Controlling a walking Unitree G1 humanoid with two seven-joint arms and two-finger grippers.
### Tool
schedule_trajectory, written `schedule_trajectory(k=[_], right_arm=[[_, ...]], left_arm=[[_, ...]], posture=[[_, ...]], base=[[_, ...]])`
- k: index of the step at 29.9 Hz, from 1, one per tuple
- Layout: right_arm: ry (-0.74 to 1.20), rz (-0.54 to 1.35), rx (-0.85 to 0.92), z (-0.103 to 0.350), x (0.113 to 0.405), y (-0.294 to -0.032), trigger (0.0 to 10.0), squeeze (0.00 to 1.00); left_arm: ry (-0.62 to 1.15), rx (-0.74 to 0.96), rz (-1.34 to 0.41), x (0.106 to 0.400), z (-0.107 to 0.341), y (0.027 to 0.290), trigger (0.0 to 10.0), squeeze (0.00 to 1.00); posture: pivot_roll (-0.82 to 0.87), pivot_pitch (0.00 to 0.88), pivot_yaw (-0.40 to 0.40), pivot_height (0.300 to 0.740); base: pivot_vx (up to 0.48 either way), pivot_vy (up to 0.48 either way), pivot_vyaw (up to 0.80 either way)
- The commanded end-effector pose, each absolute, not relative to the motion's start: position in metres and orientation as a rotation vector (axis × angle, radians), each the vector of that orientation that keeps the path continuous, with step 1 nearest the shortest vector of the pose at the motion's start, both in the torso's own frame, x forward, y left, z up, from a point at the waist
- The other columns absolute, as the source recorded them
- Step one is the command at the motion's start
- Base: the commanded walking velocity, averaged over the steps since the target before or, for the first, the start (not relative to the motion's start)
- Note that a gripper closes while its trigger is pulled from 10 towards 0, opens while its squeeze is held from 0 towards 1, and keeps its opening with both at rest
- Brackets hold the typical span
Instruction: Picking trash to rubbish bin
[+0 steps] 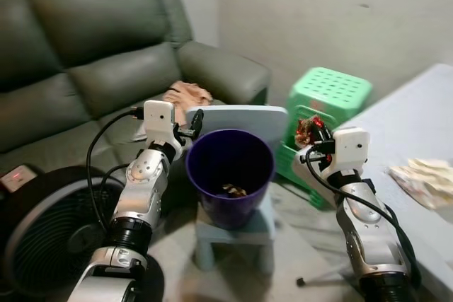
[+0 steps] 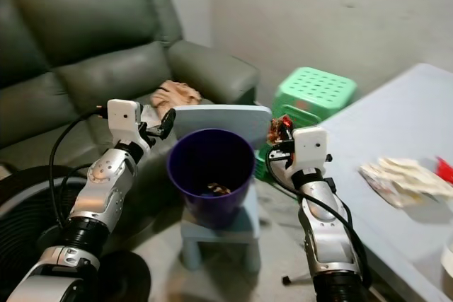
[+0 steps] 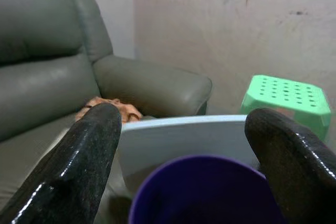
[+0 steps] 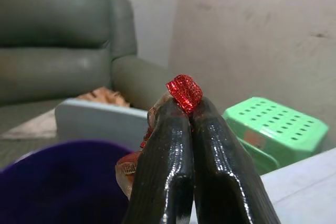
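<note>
Right gripper (image 4: pixel 186 116): my jaws pinched on red wrapper (image 4: pixel 184 92), held beside purple bin (image 1: pixel 230 175) rim, not yet over mouth. Left gripper (image 3: pixel 184 156): jaws spread, empty, at bin's other side. Step: carry-to-bin. Next, by my judgement: shift wrapper over opening, release.

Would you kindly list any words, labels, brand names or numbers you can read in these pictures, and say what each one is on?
None can be read.
Red wrapper pinched in the right gripper: shiny, with no letters that can be made out.
Packets on the grey table: the crumpled pale wrappers are too blurred to show print.
Purple bin, green stool, left gripper: no readable markings visible.
</note>
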State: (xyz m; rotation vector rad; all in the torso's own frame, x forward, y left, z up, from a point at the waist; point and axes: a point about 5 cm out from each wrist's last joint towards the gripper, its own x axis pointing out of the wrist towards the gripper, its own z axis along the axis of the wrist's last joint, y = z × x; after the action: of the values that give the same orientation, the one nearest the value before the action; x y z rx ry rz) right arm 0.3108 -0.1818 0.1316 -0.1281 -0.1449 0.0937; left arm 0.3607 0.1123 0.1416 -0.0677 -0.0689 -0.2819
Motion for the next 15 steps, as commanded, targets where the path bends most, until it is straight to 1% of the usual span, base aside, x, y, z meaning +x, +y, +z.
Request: schedule_trajectory(k=[1, 3, 5, 15], right_arm=[[-0.158, 0.103, -0.125, 0.1357, 0.3128, -0.1790, 10.0, 0.00], [-0.162, 0.113, -0.118, 0.1358, 0.3127, -0.1777, 10.0, 0.00], [-0.157, 0.110, -0.079, 0.1352, 0.3129, -0.1774, 10.0, 0.00], [-0.167, 0.137, -0.088, 0.1355, 0.3116, -0.1777, 10.0, 0.00]], left_arm=[[-0.079, -0.046, -0.264, 0.3625, 0.1450, 0.1189, 10.0, 0.00], [-0.077, -0.048, -0.271, 0.3620, 0.1442, 0.1185, 10.0, 0.00], [-0.077, -0.047, -0.273, 0.3618, 0.1437, 0.1182, 10.0, 0.00], [-0.080, -0.028, -0.304, 0.3562, 0.1379, 0.1128, 10.0, 0.00]], posture=[[0.00, 0.000, 0.014, 0.715], [0.00, 0.000, 0.014, 0.715], [0.00, 0.000, 0.014, 0.715], [0.01, 0.000, 0.008, 0.715]], base=[[0.000, 0.000, 0.80], [0.000, 0.000, 0.80], [0.000, 0.000, 0.00], [0.000, 0.000, 0.00]])
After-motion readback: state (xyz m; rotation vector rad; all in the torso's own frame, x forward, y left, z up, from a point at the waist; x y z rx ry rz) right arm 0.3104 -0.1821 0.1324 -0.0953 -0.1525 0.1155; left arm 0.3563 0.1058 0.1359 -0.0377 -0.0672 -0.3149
